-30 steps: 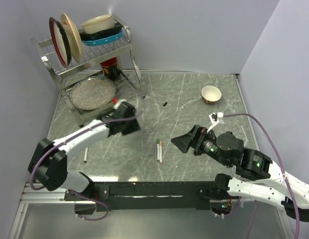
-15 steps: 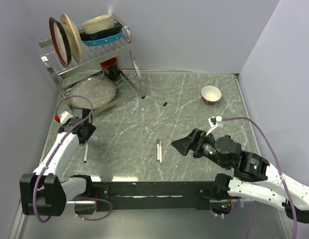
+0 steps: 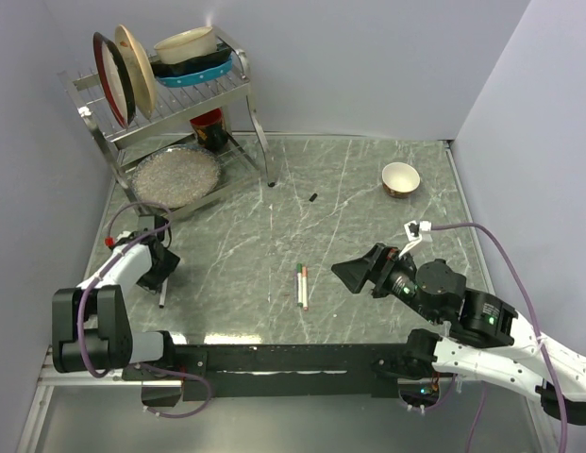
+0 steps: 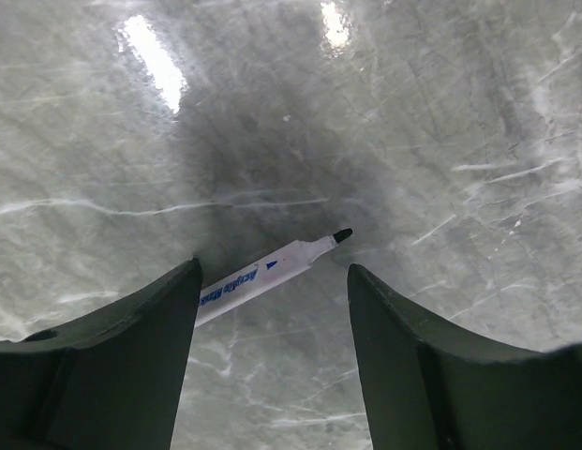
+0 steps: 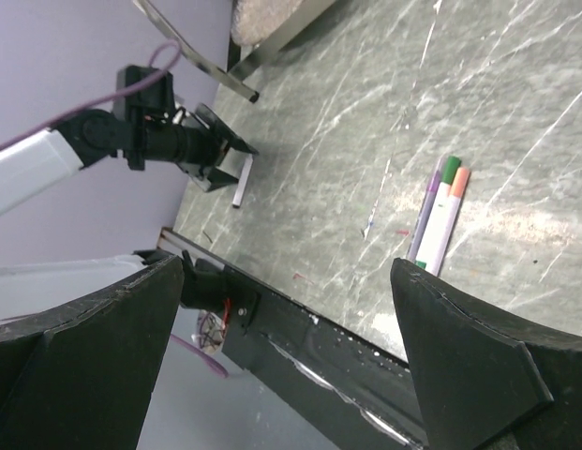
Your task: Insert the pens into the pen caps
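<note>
An uncapped white pen (image 4: 262, 270) with a black tip lies on the marble table, just beyond my left gripper (image 4: 274, 281), whose jaws stand apart with nothing between them. From above, that pen (image 3: 162, 294) lies at the table's left edge, under the left gripper (image 3: 163, 269). Three capped pens (image 3: 301, 285) lie side by side mid-table, one with a purple cap, one with a green cap (image 5: 451, 170), one with an orange cap (image 5: 461, 178). A small black pen cap (image 3: 312, 197) lies alone farther back. My right gripper (image 3: 354, 274) hovers open to the right of the three, holding nothing.
A metal dish rack (image 3: 170, 104) with plates and bowls stands at the back left, and a grey round dish (image 3: 175, 176) sits under it. A small bowl (image 3: 400, 177) sits at the back right. Walls close in on the left, back and right.
My left arm has swung from mid-table out to the left edge and down over the uncapped pen, and its jaws have widened. The right gripper has shifted only slightly.
</note>
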You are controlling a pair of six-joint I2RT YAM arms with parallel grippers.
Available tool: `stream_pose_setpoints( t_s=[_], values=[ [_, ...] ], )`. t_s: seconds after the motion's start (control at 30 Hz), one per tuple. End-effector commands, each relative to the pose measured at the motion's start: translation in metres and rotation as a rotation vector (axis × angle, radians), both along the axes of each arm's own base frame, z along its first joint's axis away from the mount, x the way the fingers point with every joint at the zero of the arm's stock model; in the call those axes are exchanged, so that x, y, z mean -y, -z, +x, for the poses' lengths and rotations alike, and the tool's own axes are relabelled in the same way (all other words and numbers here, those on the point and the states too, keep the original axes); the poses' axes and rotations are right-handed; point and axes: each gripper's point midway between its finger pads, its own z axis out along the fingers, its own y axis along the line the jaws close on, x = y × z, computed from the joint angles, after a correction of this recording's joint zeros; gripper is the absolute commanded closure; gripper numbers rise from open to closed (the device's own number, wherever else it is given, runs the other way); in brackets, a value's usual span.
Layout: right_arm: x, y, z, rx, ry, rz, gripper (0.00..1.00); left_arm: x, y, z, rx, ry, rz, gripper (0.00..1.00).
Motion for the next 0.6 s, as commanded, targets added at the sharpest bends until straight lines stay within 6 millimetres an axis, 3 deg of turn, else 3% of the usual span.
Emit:
stream_pose_setpoints(
  t_s=[0.0,0.13,0.37,0.57],
  values=[
    [0.008,-0.016,0.007,0.046,0.049,0.035,0.00,0.003,0.007,0.003,0.008,0.029,-0.017,0.34],
    [0.004,-0.017,0.008,0.045,0.042,0.038,0.00,0.012,0.014,0.001,0.015,0.056,-0.063,0.41],
    [-0.005,-0.019,0.004,0.031,0.004,0.053,0.00,0.043,0.026,0.000,0.057,0.145,-0.211,0.66],
    [-0.008,-0.022,0.001,0.016,-0.008,0.076,0.00,0.066,0.028,0.005,0.090,0.247,-0.272,0.71]
  ],
)
